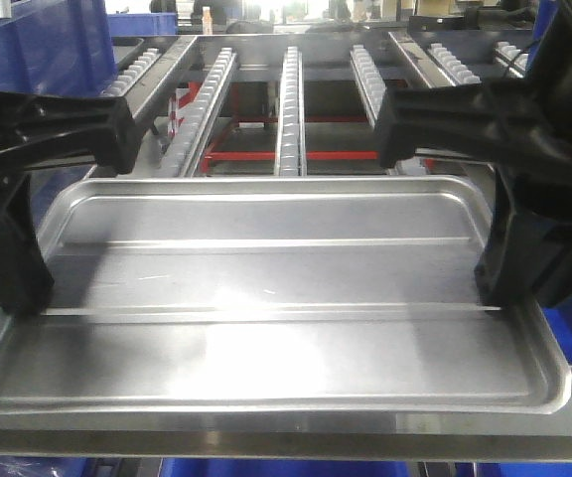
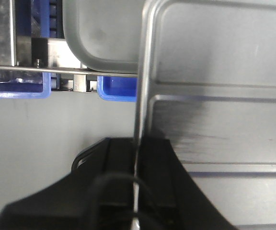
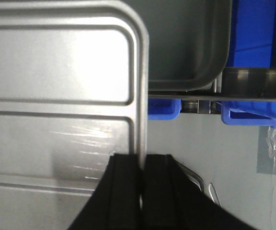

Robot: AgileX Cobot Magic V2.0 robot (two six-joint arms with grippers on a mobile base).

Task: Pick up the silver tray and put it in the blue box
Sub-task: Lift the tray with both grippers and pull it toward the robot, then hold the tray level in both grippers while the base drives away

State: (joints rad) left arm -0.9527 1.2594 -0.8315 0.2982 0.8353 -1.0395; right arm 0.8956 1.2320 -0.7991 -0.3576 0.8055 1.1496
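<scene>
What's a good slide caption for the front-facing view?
Left hand and right hand grip the silver tray by its short edges before roller rails.

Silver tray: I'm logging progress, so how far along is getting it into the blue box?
Done: left gripper and right gripper are shut on the silver tray at its side rims. In hand: the tray held between them. Left: setting it in the blue box; only blue crate edges show, and the tray is in none.

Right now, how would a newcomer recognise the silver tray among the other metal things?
In front of the roller conveyor, the left pincer and right pincer clamp one shallow tray by its ends. This silver tray is shiny with two long floor ridges, unlike the duller plain grey tray nearby.
</scene>
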